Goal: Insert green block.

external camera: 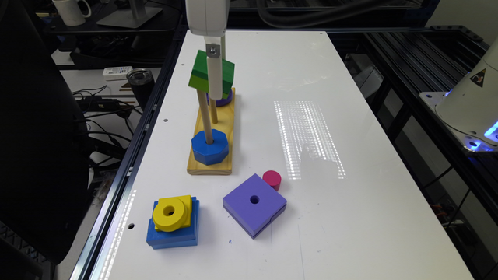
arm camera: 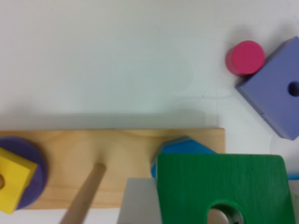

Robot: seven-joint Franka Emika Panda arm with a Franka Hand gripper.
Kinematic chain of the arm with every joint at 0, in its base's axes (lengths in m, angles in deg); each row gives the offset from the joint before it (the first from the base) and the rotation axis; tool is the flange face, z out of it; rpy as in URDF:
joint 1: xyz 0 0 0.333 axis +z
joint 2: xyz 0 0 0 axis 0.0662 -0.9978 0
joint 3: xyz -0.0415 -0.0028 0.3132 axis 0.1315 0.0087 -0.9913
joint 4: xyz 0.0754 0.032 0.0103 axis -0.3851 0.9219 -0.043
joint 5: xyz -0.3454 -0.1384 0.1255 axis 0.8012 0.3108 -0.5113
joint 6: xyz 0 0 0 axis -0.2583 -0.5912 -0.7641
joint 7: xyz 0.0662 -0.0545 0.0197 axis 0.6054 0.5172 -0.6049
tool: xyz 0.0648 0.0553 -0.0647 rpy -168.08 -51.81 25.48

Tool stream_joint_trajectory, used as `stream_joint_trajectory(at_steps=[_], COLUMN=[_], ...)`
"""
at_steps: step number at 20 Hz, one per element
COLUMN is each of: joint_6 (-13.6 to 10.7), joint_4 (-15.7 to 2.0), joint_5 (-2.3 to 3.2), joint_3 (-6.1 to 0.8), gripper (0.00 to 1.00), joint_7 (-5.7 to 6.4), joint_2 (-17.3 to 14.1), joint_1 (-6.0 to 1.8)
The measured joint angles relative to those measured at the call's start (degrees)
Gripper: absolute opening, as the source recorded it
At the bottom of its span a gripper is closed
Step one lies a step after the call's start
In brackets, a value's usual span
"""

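White table (external camera: 350, 217) amid dark lab clutter; pincer (external camera: 215, 83) holds green block (external camera: 202, 76) above wooden pegboard (external camera: 225, 128).

Purple square block (external camera: 254, 204) w/ a pink cylinder (external camera: 272, 179) touching its corner. Yellow ring (external camera: 169, 213) sits on a blue block (external camera: 173, 233) nearby, all on the white worktop (external camera: 350, 116).

Green block (external camera: 202, 74) held aloft by gripper (external camera: 215, 93) over wooden peg base (external camera: 229, 155), blue octagon block (external camera: 209, 147) sat on nearest peg

My table (external camera: 350, 116): white, glossy.
On it: peg board (external camera: 212, 165) at 10 o'clock; purple square (external camera: 255, 204), pink cylinder (external camera: 271, 179), blue block (external camera: 173, 235) at 6–7 o'clock.
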Motion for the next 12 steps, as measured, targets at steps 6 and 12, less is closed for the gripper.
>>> stream_joint_trajectory(at_steps=[6, 12], joint_6=[0.0, 0.0], joint_4=[0.24, 0.4], joint_5=[0.0, 0.0], joint_3=[-0.31, -0.4], gripper=[0.0, 0.0], joint_7=[-0.27, -0.27], joint_2=[0.0, 0.1], joint_1=[-0.55, -0.54])
